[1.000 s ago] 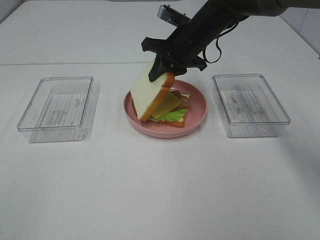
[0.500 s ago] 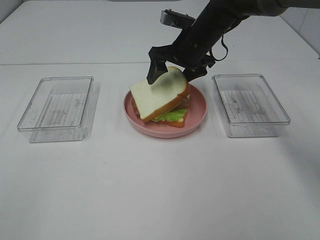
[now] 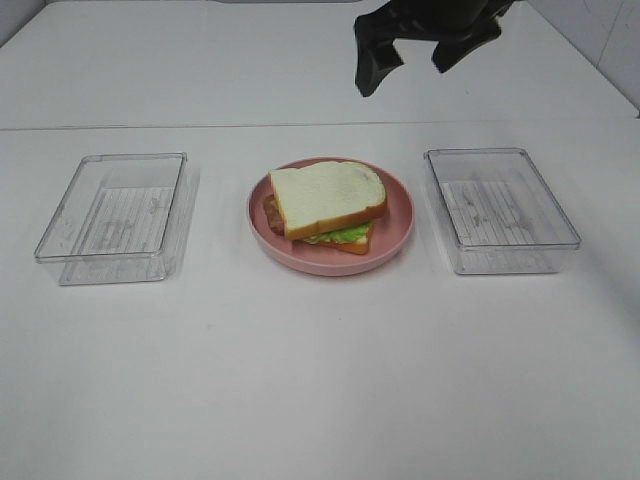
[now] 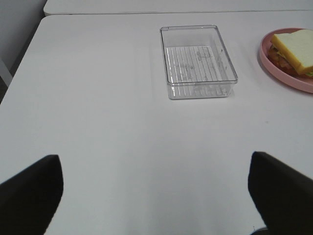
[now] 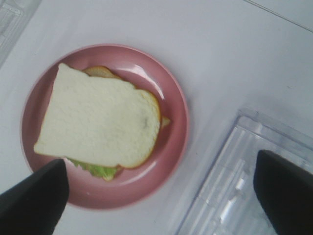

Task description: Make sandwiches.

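The sandwich (image 3: 328, 203) lies stacked on the pink plate (image 3: 396, 216) in the middle of the table, top bread slice flat, with green lettuce showing at its front edge. It also shows in the right wrist view (image 5: 100, 122) and at the edge of the left wrist view (image 4: 295, 50). My right gripper (image 3: 412, 50) is open and empty, raised high above and behind the plate; in the right wrist view (image 5: 159, 196) its fingers stand wide apart. My left gripper (image 4: 155, 196) is open and empty over bare table, out of the exterior high view.
A clear plastic tray (image 3: 115, 216) stands left of the plate and another (image 3: 499, 208) right of it. The left tray also shows in the left wrist view (image 4: 197, 60). The white table has a seam line across its back.
My right gripper let go of the top bread slice, which now lies flat on the stack. The gripper rose up and back, away from the plate.
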